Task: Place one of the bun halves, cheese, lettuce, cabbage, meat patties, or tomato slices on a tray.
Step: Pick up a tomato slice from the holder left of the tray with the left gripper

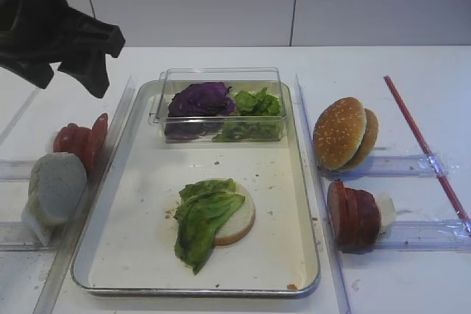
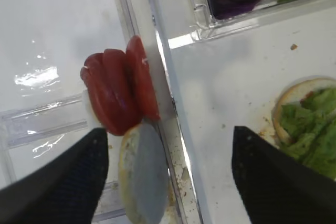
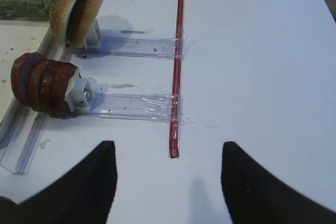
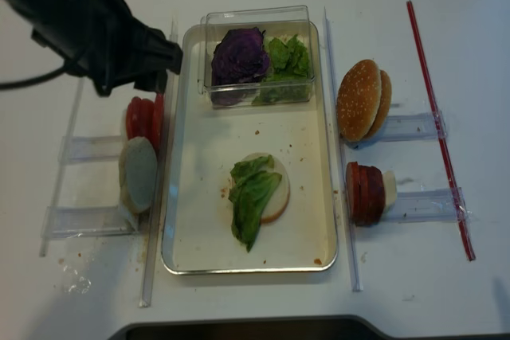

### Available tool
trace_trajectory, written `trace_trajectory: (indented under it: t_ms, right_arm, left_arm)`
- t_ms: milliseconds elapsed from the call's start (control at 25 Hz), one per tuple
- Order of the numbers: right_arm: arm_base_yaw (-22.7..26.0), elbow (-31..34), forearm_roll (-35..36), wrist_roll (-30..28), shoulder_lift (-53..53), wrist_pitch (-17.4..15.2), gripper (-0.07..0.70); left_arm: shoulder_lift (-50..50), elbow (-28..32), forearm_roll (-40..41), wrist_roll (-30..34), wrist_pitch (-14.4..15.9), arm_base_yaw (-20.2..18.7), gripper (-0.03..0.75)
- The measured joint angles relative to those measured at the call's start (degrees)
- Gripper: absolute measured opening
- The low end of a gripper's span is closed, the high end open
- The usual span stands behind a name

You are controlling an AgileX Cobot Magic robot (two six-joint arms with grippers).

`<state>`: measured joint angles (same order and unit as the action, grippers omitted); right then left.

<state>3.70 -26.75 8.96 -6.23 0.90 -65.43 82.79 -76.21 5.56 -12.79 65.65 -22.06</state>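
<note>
Tomato pick lining up over the left rack, end effector spread wide and holding nothing.

Left end effector (image 2: 168,182) hangs above the tomato slices (image 2: 119,92), glossy bright-red discs on edge beside a pale bun half (image 2: 143,174) with a matte, porous face. A clean pick likely means pinching only one slice, straight down, clear of the silvery tray (image 1: 305,182) rim. On the tray lie crinkled lettuce (image 1: 202,218) over a bun base; purple cabbage (image 1: 199,101) sits in the clear box (image 1: 221,75) beyond. Right end effector (image 3: 168,182) waits spread over bare bench.
</note>
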Motion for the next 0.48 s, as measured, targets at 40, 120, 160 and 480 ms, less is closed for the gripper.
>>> trace_trajectory:
  t_ms: [40, 120, 160, 480]
  right_arm:
    - [0.0, 0.0, 0.0, 0.0, 0.0, 0.0, 0.454]
    - [0.0, 0.0, 0.0, 0.0, 0.0, 0.0, 0.454]
    - [0.0, 0.0, 0.0, 0.0, 0.0, 0.0, 0.454]
    - [0.0, 0.0, 0.0, 0.0, 0.0, 0.0, 0.454]
  left_arm:
    - [1.5, -0.9, 0.0, -0.1, 0.1, 0.0, 0.458]
    - [4.1, -2.2, 0.0, -0.1, 0.2, 0.0, 0.458]
    - [5.4, -2.7, 0.1, -0.1, 0.2, 0.0, 0.455]
    - [12.2, -3.6, 1.5, -0.1, 0.5, 0.0, 0.372]
